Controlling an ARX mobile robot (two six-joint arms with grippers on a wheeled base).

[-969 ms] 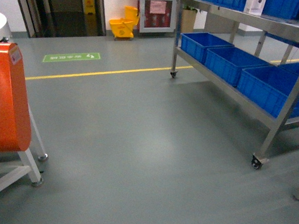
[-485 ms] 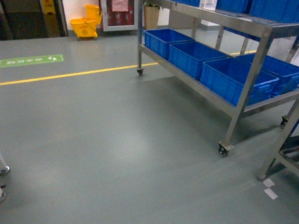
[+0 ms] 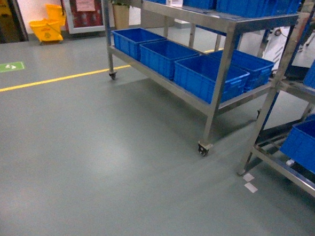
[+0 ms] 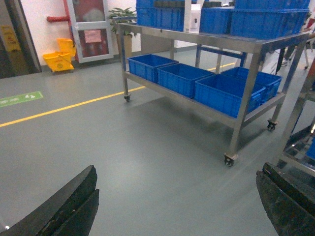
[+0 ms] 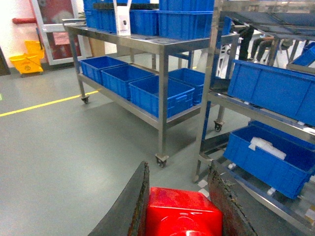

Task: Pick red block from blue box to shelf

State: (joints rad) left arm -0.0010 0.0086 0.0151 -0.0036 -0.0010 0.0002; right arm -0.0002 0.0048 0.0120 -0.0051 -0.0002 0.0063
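The red block point(image 5: 184, 214) is glossy and sits clamped between the two dark fingers point(image 5: 138, 196) of my right gripper point(image 5: 179, 169), which is shut on it above the grey floor. Ahead and to the right stands the shelf point(image 5: 212, 64), a tall steel rack with deep-blue crates on its tiers; in the head view the shelf point(image 3: 271, 98) is at the right edge. My left gripper point(image 4: 177, 172) is open, with only floor between its widely spread fingers point(image 4: 74, 201). The blue box is out of view. Neither gripper shows in the head view.
A long wheeled steel cart point(image 3: 222, 25) with deep-blue ribbed crates point(image 3: 205, 75) stands left of the shelf. A yellow line point(image 3: 53, 79) crosses the floor. A yellow mop bucket point(image 3: 45, 30) sits by the far wall. White tape marks point(image 3: 250, 182) lie by the shelf's foot.
The head view has swung right: the orange machine has left the frame, the wheeled cart has slid left, and the tall shelf has come in at the right.
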